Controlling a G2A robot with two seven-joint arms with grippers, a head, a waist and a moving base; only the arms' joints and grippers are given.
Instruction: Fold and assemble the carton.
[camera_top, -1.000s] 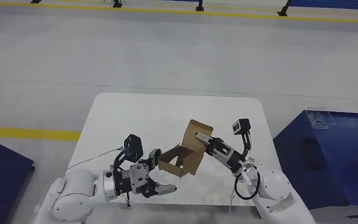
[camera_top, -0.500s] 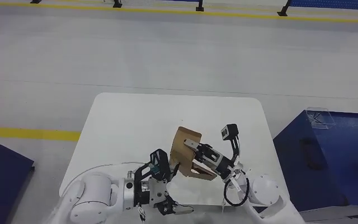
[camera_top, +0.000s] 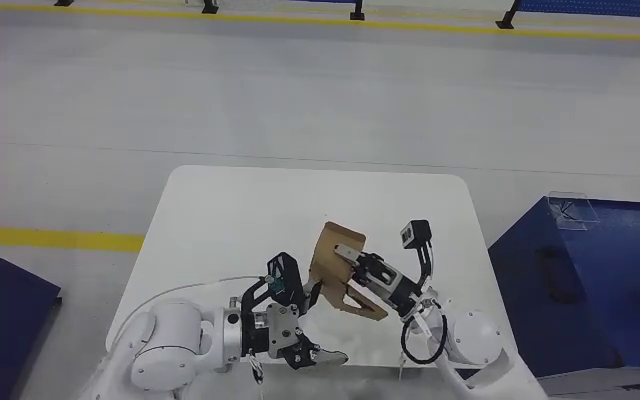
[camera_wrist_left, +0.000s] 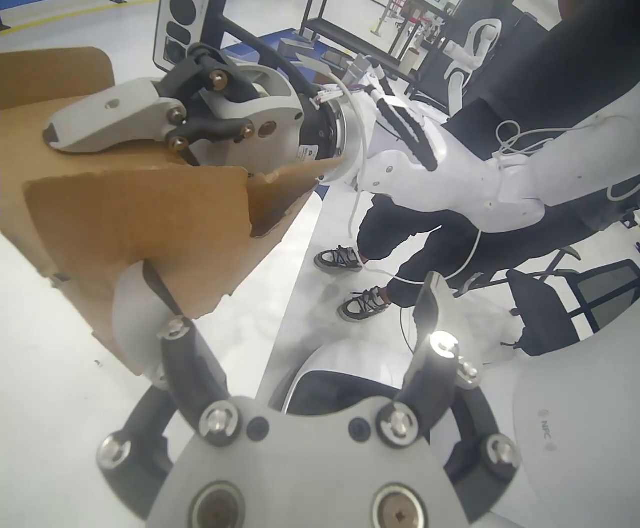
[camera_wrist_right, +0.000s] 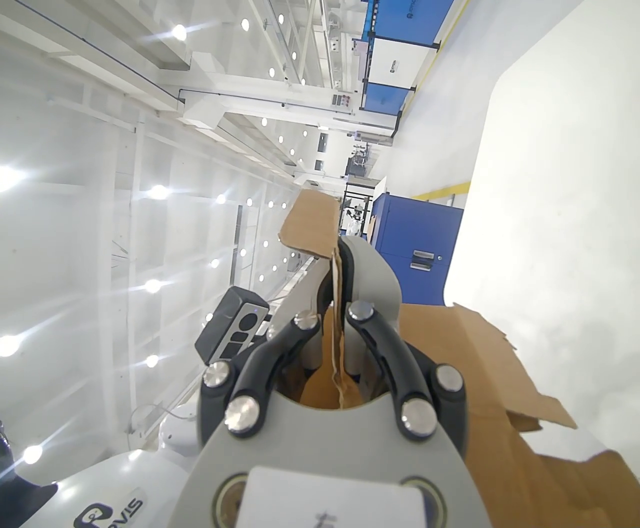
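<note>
The carton (camera_top: 335, 262) hides little of my right gripper (camera_wrist_right: 337, 260), whose jaws pinch one wall, holding it tilted near the table's (camera_top: 250, 210) front edge. My left gripper (camera_wrist_left: 280, 287) sits just beside it, jaws apart.

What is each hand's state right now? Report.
Left hand: open, holding nothing.
Right hand: closed on a flap of the carton.

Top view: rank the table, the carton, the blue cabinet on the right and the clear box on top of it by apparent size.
1. table, largest by far.
2. blue cabinet, though the picture's edge cuts it off.
3. carton.
4. clear box, smallest.
</note>
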